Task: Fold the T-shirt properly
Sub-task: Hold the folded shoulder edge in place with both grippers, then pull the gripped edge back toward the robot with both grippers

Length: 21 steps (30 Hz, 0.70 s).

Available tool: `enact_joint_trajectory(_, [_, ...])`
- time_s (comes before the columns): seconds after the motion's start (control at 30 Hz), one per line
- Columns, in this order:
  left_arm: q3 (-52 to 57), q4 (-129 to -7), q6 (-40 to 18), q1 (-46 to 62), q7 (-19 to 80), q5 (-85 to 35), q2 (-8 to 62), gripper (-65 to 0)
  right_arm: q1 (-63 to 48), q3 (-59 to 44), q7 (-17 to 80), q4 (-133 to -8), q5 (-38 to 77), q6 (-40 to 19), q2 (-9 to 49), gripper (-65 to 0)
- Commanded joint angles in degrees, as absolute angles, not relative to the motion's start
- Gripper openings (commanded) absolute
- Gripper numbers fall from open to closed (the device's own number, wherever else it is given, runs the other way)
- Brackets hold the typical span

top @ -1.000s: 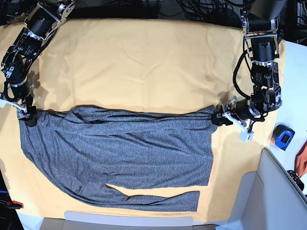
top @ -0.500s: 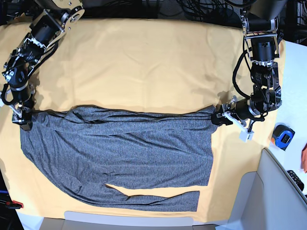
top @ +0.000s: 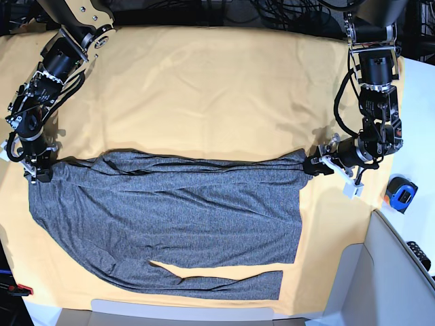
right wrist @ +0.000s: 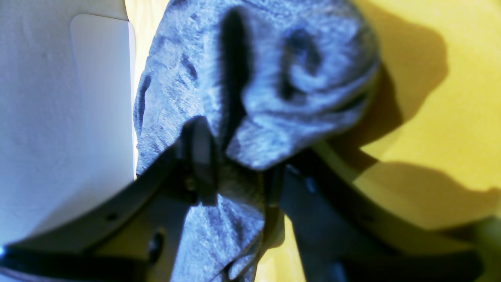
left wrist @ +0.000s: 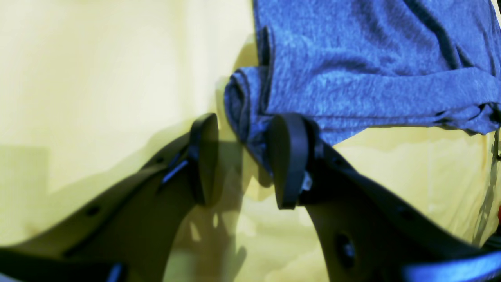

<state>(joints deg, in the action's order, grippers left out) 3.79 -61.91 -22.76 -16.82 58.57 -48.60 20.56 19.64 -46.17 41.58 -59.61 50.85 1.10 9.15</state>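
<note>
The dark-grey T-shirt [top: 170, 217] lies flat across the near half of the yellow-orange cloth, one long sleeve folded along its front edge. At the shirt's upper corner on the left of the base view, my right gripper [top: 37, 173] is shut on a bunch of its fabric. The right wrist view shows that fabric [right wrist: 274, 58] pinched in the right gripper [right wrist: 235, 168]. My left gripper [top: 311, 167] sits at the opposite upper corner. In the left wrist view it [left wrist: 246, 149] stands open around the shirt's rolled edge [left wrist: 372, 58], which touches one finger [left wrist: 289, 156] only.
The yellow-orange table cloth [top: 204, 88] covers the table. A blue and black tape measure [top: 399, 192] lies off the cloth at the right, beside a grey-white panel [top: 394, 272]. A red clip [top: 17, 290] sits at the near left edge.
My right gripper has closed on the shirt's corner at the base view's left, and that arm has shifted slightly. The left gripper has stayed at the opposite corner.
</note>
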Motion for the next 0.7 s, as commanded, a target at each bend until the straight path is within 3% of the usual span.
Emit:
enact_joint_trajectory(0.0, [3.91,-62.55,-22.99,-17.89,58.59,-48.66,21.32,-41.3,19.56,-46.29,42.95,-59.38,51.12,2.24,8.84,-54.1])
enact_joint_trajectory(0.1, [3.91,-62.46,-22.99,-17.89,58.68,-48.66,21.23,-41.2,19.47,-46.02,42.95,-59.30,51.12,2.24,8.84,-65.0])
enact_joint_trajectory(0.67, [2.86,-62.37,-22.90,-18.42,61.32,-48.66,16.22,-41.1,19.38,-45.85,43.03,-59.30,51.12,2.24,8.66,-65.0])
